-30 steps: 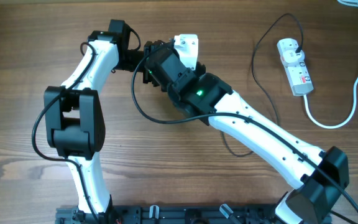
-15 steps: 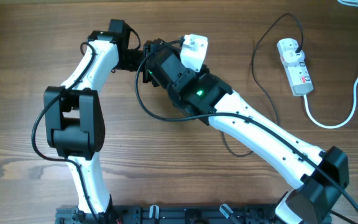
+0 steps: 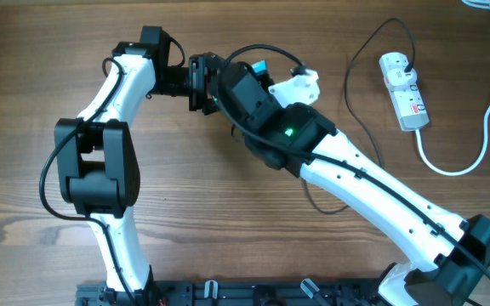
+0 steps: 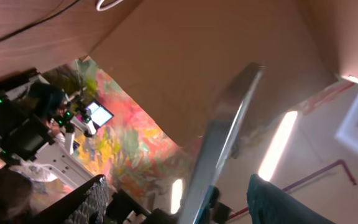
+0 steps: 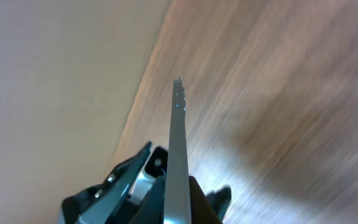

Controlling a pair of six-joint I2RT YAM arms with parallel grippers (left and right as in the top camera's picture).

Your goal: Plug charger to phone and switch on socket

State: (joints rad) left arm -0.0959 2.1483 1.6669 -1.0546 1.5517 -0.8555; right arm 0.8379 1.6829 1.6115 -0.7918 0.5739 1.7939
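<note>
My right gripper (image 3: 258,75) is shut on the phone (image 3: 303,85) and holds it raised above the table, tilted. In the right wrist view the phone (image 5: 178,137) stands edge-on between my fingers (image 5: 179,193). My left gripper (image 3: 201,81) is open just left of the phone. In the left wrist view the phone's edge (image 4: 225,137) runs between its spread jaws (image 4: 178,190). The socket (image 3: 404,100) lies at the far right. The charger cable (image 3: 353,102) runs from it and passes under my right arm. Its plug tip is hidden.
The socket's thick white cord (image 3: 475,144) loops off to the right edge. My two arms cross the middle of the wooden table (image 3: 24,153). A black rail (image 3: 262,293) runs along the front edge.
The right gripper has swung the phone to the right and turned it. The left arm has shifted slightly left.
</note>
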